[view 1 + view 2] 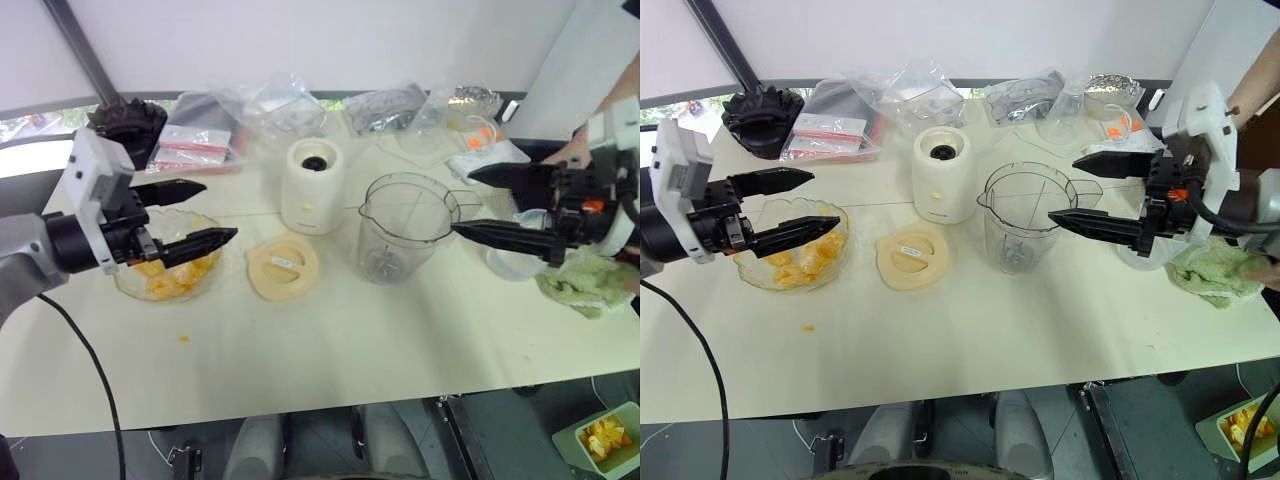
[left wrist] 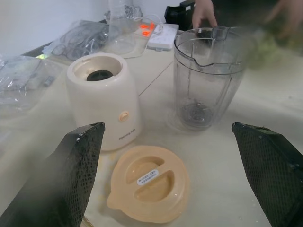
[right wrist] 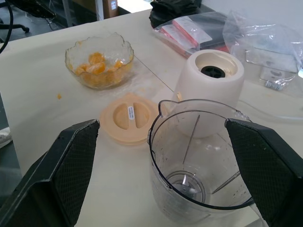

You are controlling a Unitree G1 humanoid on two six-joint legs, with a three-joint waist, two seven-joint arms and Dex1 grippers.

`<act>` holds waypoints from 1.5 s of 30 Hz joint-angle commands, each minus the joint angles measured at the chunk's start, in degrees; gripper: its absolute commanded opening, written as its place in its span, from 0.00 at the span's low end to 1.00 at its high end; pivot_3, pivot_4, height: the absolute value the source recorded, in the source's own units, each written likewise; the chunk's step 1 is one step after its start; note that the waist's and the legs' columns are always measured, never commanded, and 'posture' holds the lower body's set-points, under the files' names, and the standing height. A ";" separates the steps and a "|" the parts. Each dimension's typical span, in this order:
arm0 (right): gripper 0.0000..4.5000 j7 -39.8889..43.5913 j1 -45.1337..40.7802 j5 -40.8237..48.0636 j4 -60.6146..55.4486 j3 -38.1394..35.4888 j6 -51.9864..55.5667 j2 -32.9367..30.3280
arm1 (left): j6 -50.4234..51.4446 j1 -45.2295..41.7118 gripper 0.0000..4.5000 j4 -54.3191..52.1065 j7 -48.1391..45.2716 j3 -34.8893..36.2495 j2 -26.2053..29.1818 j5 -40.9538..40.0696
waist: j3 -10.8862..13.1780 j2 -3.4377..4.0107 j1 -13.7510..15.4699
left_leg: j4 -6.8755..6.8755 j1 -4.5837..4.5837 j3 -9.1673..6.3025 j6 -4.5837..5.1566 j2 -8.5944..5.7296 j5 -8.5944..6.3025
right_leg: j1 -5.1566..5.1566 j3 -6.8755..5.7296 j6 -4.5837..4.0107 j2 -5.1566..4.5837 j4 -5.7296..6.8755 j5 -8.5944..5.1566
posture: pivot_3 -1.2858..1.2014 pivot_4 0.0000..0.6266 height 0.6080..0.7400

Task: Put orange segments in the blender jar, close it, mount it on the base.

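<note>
A: What is the surface like, and the room around it?

B: A pale cream table [image 1: 970,330] with a white wall behind it. Along its far edge lie clear plastic bags [image 1: 908,92] and a black ridged object [image 1: 762,118]. A person's hand [image 2: 204,13] shows at the far side, beyond the jar.

A: Where do the fingers stand?

B: The left gripper [image 1: 798,207] hangs with its two fingers spread wide and nothing between them, high above the table and short of the glass bowl [image 1: 790,262] that holds the orange segments [image 1: 808,260]. One loose bit of orange [image 1: 808,328] lies on the table nearer than that bowl. The right gripper [image 1: 1085,190] is also splayed and empty, its fingertips well above and short of the blender jar [image 1: 1024,222], which stands upright, open and empty.

A: And between the two pairs of fingers?

B: The base [image 1: 942,172] stands there, next to the jar, black coupling up. The flat cream lid [image 1: 910,256] lies in front of it. A green cloth [image 1: 1210,272] lies past the right gripper.

A: Any writing?

B: A small white label on the lid and a faint mark low on the base; neither is legible.
</note>
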 commanded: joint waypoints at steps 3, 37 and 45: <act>0.99 0.34 -0.97 -0.67 0.14 0.09 -1.82 -0.09 | 0.17 -0.78 1.00 -1.53 1.77 2.01 0.86 -0.64 | 0.00 0.00 0.00 | 0.00 0.00 0.00 0.00 0.00 0.00 | 0.00 0.00 0.00 0.00 0.00 0.00 | 0.52 0.24 1.00; 0.99 1.81 -5.00 -4.16 2.99 6.44 -5.09 2.54 | 16.41 0.88 1.00 6.62 26.97 -6.34 -2.01 16.37 | -0.01 -0.01 0.03 | 0.02 0.05 -0.03 0.00 -0.06 0.00 | 0.01 0.00 0.01 0.04 0.12 0.01 | 0.52 0.24 1.00; 0.99 1.93 -6.23 -4.18 2.70 7.50 -4.37 2.90 | 28.58 -3.32 1.00 8.91 38.82 -4.98 -17.66 20.50 | -0.01 -0.13 0.17 | 0.05 0.04 -0.11 0.00 -0.10 0.00 | 0.07 -0.01 0.09 -0.01 0.12 0.05 | 0.52 0.24 1.00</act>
